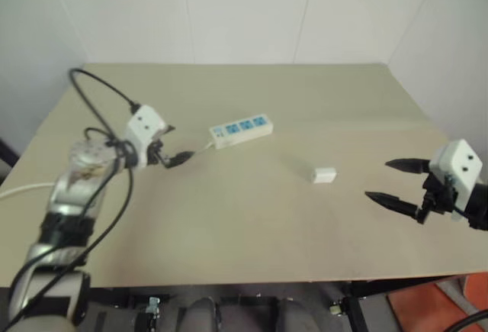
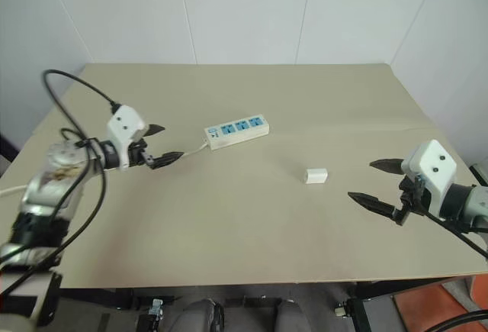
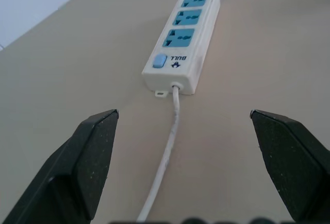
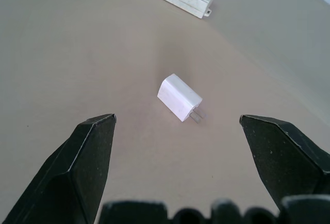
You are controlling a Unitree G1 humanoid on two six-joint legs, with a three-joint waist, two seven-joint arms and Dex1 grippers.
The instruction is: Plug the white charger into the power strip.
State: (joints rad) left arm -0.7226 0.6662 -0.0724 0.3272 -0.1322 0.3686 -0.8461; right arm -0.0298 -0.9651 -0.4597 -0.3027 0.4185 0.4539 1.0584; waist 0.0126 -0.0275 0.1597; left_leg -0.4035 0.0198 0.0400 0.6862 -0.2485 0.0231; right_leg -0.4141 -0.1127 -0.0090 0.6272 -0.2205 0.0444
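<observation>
The white charger lies loose mid-table, prongs sideways, well short of the power strip toward the table's far edge; both the left gripper and right gripper gape empty; a careless pinch may skid it or leave the prongs misaligned

Worktop: plain beige, set into a corner of white walls.
Power strip: lies flat toward the back, three blue sockets up, thin cord trailing left.
Charger: lies on its side, well apart from the strip, prongs uncovered.
</observation>
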